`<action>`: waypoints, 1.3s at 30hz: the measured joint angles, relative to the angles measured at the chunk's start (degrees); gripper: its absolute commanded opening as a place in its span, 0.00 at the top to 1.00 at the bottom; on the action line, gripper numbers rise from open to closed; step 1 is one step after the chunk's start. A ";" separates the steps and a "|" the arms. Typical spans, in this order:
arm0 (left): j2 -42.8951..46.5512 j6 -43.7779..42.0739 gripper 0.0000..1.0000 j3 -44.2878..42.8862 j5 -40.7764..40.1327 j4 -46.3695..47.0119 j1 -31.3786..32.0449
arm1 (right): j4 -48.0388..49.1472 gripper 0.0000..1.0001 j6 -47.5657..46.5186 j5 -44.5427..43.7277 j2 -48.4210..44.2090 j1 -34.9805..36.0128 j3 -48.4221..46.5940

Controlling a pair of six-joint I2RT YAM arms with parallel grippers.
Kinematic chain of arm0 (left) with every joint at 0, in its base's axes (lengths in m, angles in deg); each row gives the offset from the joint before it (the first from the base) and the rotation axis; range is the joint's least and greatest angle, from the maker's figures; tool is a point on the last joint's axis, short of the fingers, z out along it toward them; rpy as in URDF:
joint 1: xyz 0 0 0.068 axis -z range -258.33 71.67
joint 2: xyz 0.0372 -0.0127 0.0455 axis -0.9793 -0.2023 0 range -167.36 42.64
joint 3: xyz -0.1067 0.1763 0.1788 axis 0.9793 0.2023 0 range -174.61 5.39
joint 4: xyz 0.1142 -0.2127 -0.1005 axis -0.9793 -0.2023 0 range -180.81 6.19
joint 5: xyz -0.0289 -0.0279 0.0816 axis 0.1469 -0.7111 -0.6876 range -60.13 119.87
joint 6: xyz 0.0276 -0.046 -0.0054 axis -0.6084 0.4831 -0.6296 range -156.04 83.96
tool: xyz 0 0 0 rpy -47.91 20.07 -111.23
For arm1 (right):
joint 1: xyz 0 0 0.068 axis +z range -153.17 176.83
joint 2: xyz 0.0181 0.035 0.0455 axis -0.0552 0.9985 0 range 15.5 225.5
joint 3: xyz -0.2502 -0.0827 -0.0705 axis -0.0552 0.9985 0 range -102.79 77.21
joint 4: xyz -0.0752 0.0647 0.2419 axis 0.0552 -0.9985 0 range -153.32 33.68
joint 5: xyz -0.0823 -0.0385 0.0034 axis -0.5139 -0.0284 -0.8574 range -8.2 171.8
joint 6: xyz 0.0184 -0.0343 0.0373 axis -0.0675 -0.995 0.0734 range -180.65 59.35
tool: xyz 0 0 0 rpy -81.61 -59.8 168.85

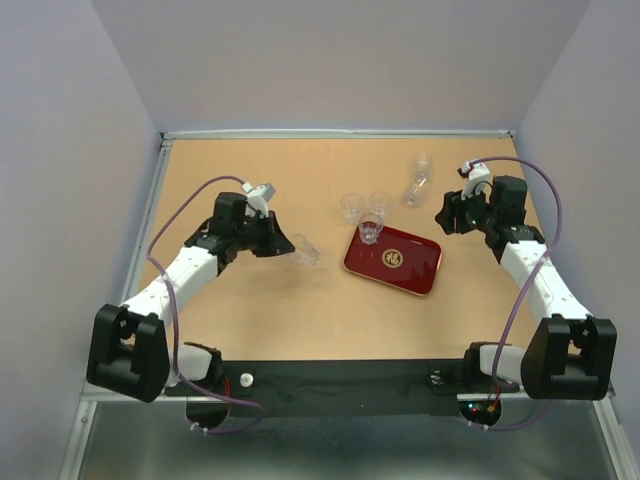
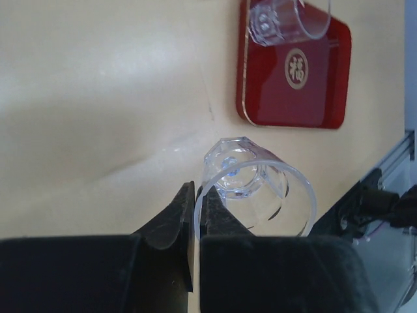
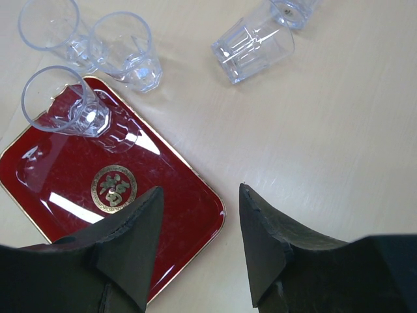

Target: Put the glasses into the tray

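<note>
The dark red tray [image 1: 410, 268] with a gold emblem lies right of centre. One clear glass [image 1: 370, 229] stands in its far-left corner. My left gripper [image 1: 287, 246] is shut on the rim of another glass [image 1: 306, 251], held tipped sideways left of the tray. In the left wrist view the fingers [image 2: 218, 215] pinch the wall of this glass [image 2: 257, 189], one inside and one outside. My right gripper [image 1: 447, 214] is open and empty, just right of the tray's far end. In the right wrist view it [image 3: 199, 195] hovers over the edge of the tray [image 3: 182, 192].
Two upright glasses [image 1: 351, 206] [image 1: 380, 203] stand just behind the tray. One more [image 1: 415, 190] [image 1: 422, 164] lies on its side and another stands upright farther back right. A raised metal rim [image 1: 340, 133] bounds the wooden table, with grey walls behind it.
</note>
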 measured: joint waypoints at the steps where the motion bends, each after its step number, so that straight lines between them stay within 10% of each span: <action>1: -0.39 -0.59 1.00 -0.52 -0.07 0.02 1.53 | 0.00 0.44 -0.02 0.04 0.00 0.00 0.00; 16: -14.64 -2.58 1.00 -11.21 -7.52 3.85 18.36 | 0.02 0.44 -0.48 0.42 -0.04 -0.33 0.00; 39: -29.00 -1.62 0.93 -22.43 -21.73 5.95 27.23 | 0.02 0.44 -0.72 0.74 -0.52 -0.37 0.00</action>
